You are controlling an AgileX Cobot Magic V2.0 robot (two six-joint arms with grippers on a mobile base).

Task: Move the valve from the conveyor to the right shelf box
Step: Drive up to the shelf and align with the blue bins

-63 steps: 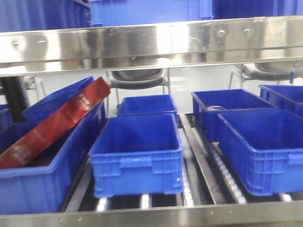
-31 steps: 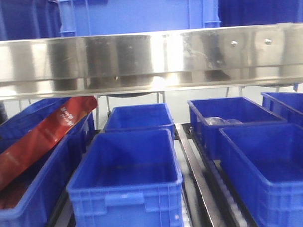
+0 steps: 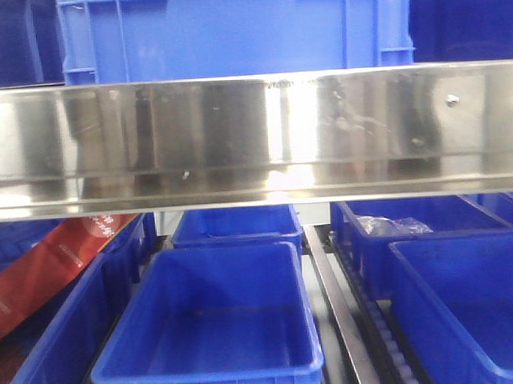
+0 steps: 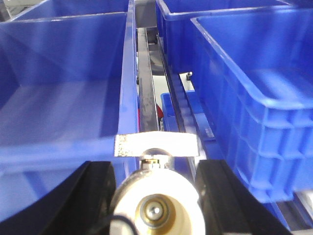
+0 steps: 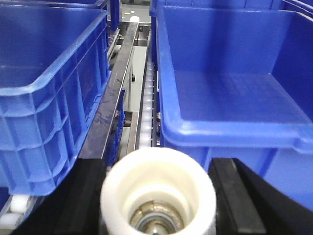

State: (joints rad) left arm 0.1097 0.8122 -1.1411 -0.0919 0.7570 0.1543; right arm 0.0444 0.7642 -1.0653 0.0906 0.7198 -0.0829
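Note:
Each wrist view shows a valve with its white cap facing the camera. In the left wrist view, the valve (image 4: 156, 208) has a flat silver handle above it, and my left gripper (image 4: 156, 166) is shut on it, black fingers (image 4: 98, 196) against both sides. It hangs over the gap between two blue boxes. My right gripper (image 5: 159, 164) is shut on a second valve (image 5: 117, 191), just short of the near rim of the right shelf box (image 5: 234, 88). The conveyor is in view. Neither gripper shows in the front view.
A steel shelf beam (image 3: 254, 133) crosses the front view with a blue crate (image 3: 234, 33) above it. Below stand several blue boxes; the left one (image 3: 43, 359) holds a red packet (image 3: 48, 267), the rear right one a clear bag (image 3: 392, 225). Roller rails (image 5: 146, 98) run between boxes.
The front view has closed in on the shelf: the steel beam sits lower and larger in the frame, and the blue boxes below appear bigger and nearer.

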